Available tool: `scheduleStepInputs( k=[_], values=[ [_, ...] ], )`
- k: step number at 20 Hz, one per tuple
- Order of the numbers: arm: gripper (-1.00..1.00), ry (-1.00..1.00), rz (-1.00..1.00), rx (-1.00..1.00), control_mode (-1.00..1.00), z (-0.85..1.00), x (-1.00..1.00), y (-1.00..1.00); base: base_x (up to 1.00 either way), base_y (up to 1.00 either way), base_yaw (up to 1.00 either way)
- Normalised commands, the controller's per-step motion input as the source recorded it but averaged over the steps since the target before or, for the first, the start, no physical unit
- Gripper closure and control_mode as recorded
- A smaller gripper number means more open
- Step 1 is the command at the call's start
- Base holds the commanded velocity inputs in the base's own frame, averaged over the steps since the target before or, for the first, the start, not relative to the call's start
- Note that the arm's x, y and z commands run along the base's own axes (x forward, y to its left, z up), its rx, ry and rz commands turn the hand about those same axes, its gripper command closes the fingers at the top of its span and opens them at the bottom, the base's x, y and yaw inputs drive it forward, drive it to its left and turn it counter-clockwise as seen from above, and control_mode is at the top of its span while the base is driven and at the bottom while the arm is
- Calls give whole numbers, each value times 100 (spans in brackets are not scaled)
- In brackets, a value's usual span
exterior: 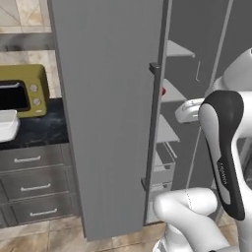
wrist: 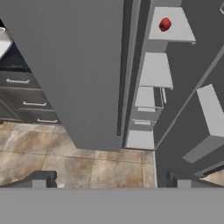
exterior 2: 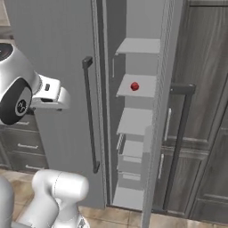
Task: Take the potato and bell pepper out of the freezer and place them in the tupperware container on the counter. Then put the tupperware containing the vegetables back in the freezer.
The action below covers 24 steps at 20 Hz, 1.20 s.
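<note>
The freezer (exterior 2: 133,133) stands open, its right door (exterior: 113,113) swung out toward me. On a middle shelf lies the small red bell pepper (exterior 2: 134,86), which the hand view catches at its upper right (wrist: 165,24); a sliver of it peeks past the door edge (exterior: 163,91). The potato is hidden. A corner of the white tupperware container (exterior: 7,125) rests on the black counter (exterior: 42,130) at the far left. My gripper (wrist: 111,183) is open and empty, held well in front of the shelves and looking down at the floor and the lower shelves.
An olive oven (exterior: 22,91) sits on the counter behind the container, over grey drawers (exterior: 34,187). The freezer's right door (exterior 2: 167,111) stands edge-on with a dark bar handle (exterior 2: 180,142). Dark wood-grain cabinets (exterior 2: 207,111) flank the right. Tiled floor (wrist: 65,153) lies below.
</note>
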Motion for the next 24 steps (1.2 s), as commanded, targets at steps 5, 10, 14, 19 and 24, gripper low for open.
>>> scheduleStepInputs(
  k=[5,10,14,19,24],
  values=[
    [-100,0,0,0,100,0,0,0,44,-33,-7],
    [-100,0,0,0,100,0,0,0,55,-36,-4],
    [-100,0,0,0,100,0,0,0,55,-31,-4],
    [-100,0,0,0,100,0,0,0,49,-23,-4],
    [-100,0,0,0,100,0,0,0,38,-33,-3]
  ],
)
